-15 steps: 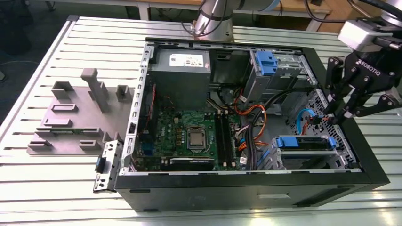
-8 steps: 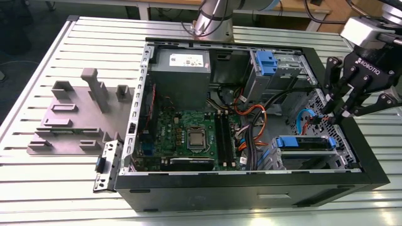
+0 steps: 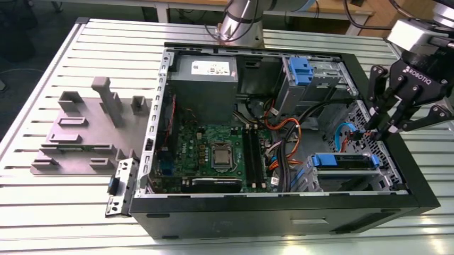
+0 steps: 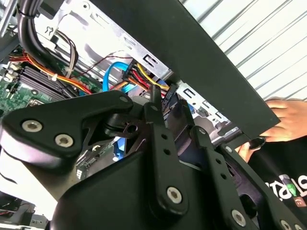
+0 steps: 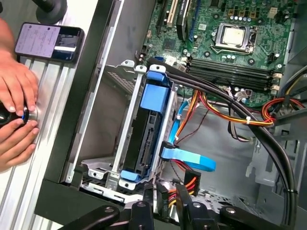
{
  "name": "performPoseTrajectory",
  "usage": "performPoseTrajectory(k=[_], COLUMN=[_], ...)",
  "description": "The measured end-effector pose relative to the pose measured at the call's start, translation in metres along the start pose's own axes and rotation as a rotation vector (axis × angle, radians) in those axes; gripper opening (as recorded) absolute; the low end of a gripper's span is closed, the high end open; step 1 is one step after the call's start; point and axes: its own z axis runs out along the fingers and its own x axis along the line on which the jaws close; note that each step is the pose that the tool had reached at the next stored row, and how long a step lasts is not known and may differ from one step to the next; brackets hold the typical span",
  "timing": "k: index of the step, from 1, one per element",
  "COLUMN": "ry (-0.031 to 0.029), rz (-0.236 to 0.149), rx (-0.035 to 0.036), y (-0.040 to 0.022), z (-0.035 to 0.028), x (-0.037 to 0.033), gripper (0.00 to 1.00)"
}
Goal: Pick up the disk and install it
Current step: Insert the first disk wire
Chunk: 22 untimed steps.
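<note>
The disk [image 5: 147, 136] sits inside the metal drive cage [image 5: 125, 120] at the case's front corner, framed by its blue carrier [image 5: 155, 92]. In the exterior view the disk's blue carrier [image 3: 344, 160] lies on top of the cage at the exterior view's lower right. My gripper [image 3: 386, 130] hangs above the case's side wall, a little above and beyond the cage, with its fingers drawn together and nothing visibly held. In both wrist views its fingertips [image 5: 165, 194] [image 4: 160, 98] hover by the bundle of red, yellow and blue cables [image 5: 187, 163] next to the cage.
The open computer case [image 3: 284, 212] holds a motherboard [image 3: 212, 149], a grey power supply [image 3: 206, 74] and a blue latch piece [image 3: 299, 71] in the upper bay. A person's hands [image 5: 17, 120] and a phone [image 5: 48, 40] rest outside the case wall. A grey fixture [image 3: 85, 127] stands on the table.
</note>
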Motion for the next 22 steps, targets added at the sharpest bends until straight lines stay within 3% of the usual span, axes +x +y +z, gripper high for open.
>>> performPoseTrajectory(k=[4,10,12,22], ry=[0.0122,0.0123,0.0126,0.0123], rz=[0.001,0.001,0.001,0.001], rx=[-0.0039,-0.0040,-0.0040,-0.0040], y=[-0.0005,-0.0005,-0.0005,0.0015], z=[0.0014,0.0014,0.0013,-0.0042], x=[-0.0011,-0.0011,-0.0010,-0.0002], gripper=[0.33,0.31,0.18,0.17])
